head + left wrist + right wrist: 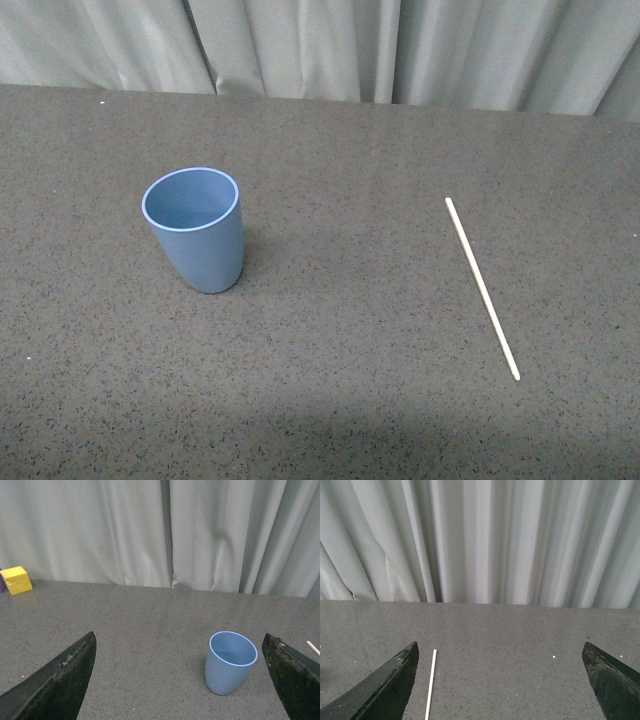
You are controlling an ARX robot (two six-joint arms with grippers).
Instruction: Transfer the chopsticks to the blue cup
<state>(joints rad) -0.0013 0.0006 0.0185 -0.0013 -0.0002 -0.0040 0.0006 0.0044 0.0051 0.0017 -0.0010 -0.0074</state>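
Worktop [340,400], dark and speckled, is filling most of the front view. Its far edge is running behind the blue cup [195,230], where a pale curtain [300,45] is hanging.

Left claw [178,636] is gaping wide and carrying nothing, facing the cup from the near side. Right claw [500,645] is spread just as wide and is empty too; the stick is showing close to one of its fingers. Neither arm is appearing in the front view.

Cup is standing upright with its mouth open, and nothing is showing inside. Chopsticks [482,288], a single thin cream stick, are lying flat well apart to the cup's right, slanting, with the far end nearer the cup. Small yellow block [16,580] is sitting well away from the cup, at the curtain's foot.

Judgement: the task is sitting at its start, with the pickup not yet begun. The next move is calling for the right claw to come down across the stick and pinch low, since it is lying flush on the surface. Bare worktop is lying between stick and cup, so the carry is looking unobstructed. The cup may tip if the stick strikes its rim.
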